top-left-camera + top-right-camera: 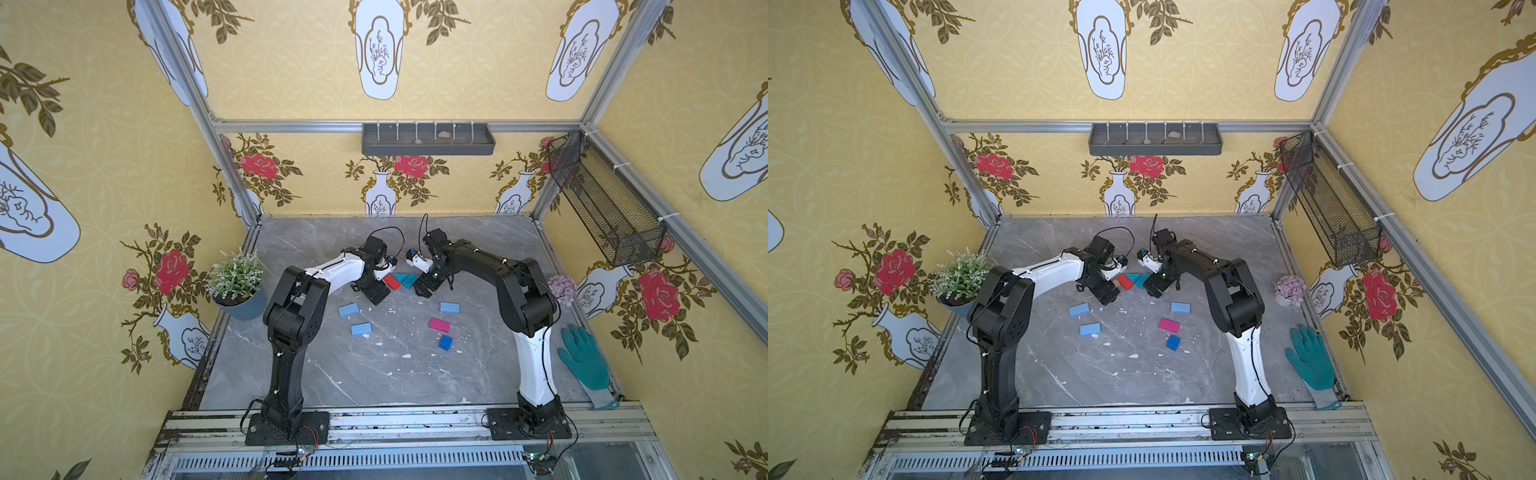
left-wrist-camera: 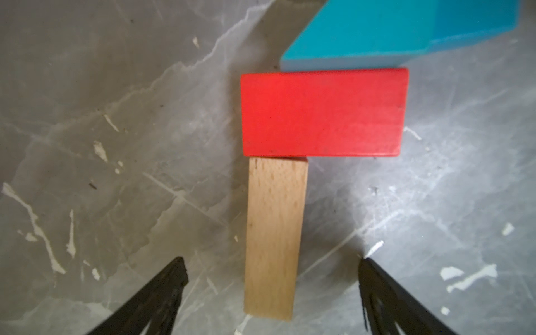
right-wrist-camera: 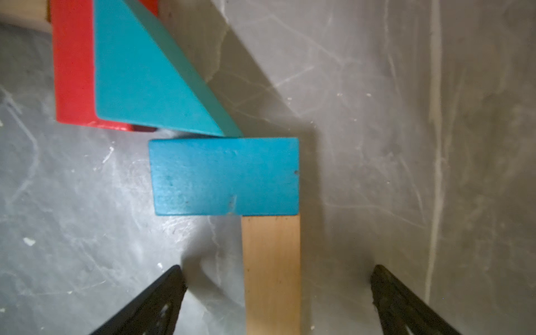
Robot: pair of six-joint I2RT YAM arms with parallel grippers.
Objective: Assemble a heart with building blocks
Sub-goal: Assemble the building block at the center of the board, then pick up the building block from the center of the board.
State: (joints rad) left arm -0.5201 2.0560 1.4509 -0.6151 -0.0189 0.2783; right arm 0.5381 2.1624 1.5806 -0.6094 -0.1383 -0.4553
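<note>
The wall tray (image 1: 428,149) holds a stone (image 1: 443,134) and a smaller one (image 1: 418,141). You cannot tell which compartment the smaller one lies in. The mesh basket (image 1: 602,208) hangs on the right wall, and nothing in it can be made out through the mesh. A grey pot (image 1: 245,309) at the left edge of the counter (image 1: 374,382) holds a pale plant (image 1: 235,274).

The heart (image 1: 401,280) is part built at the far middle of the counter. The red block (image 2: 323,113) touches the teal triangle (image 3: 145,72), whose tip meets the teal rectangle (image 3: 226,177). A tan block (image 2: 274,203) butts against the red one, and a second tan block (image 3: 272,246) butts against the rectangle.

Your left hand (image 2: 271,261) is wide open. Its fingers stand either side of the tan block, clear of it, and hold nothing. Your right hand (image 3: 277,268) stands the same way over the second tan block.

In both top views the hands hide the tan blocks. The loose pieces lie nearer the arm bases: three light-blue blocks (image 1: 348,309) (image 1: 361,328) (image 1: 450,307), the magenta block (image 1: 439,325) and the cube (image 1: 445,342). Both wrist views are soft, and the second tan block's near end is cut off.
</note>
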